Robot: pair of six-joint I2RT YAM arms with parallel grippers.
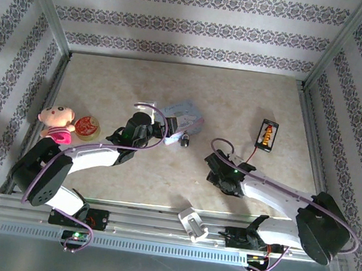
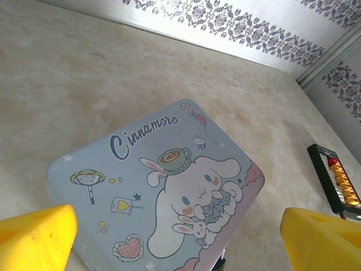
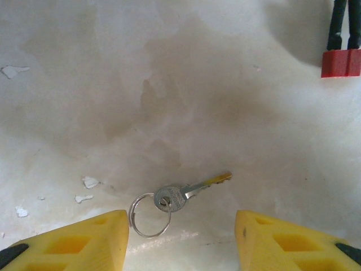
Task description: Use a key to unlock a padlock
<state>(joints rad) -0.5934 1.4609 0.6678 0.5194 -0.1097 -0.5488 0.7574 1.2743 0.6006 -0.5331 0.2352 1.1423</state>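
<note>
The key (image 3: 183,195) lies flat on the pale table, a silvery key on a wire ring (image 3: 149,215), its blade pointing right. My right gripper (image 3: 180,228) hangs open just above it, one yellow finger on each side and neither touching it. From above, that gripper (image 1: 219,166) stands right of centre. The padlock (image 1: 184,140) is a tiny dark lump by the near corner of the pale blue cartoon tin (image 1: 183,116). My left gripper (image 2: 180,245) is open above the tin (image 2: 152,186), holding nothing. A dark bit (image 2: 219,263) peeks out at the tin's lower edge.
A black holder with orange cells (image 1: 267,135) lies at the right, its red plug (image 3: 340,62) near my right gripper. A pink doll (image 1: 57,122) and a round red sweet tin (image 1: 88,126) sit at the left. A white boxy piece (image 1: 193,223) rests on the front rail.
</note>
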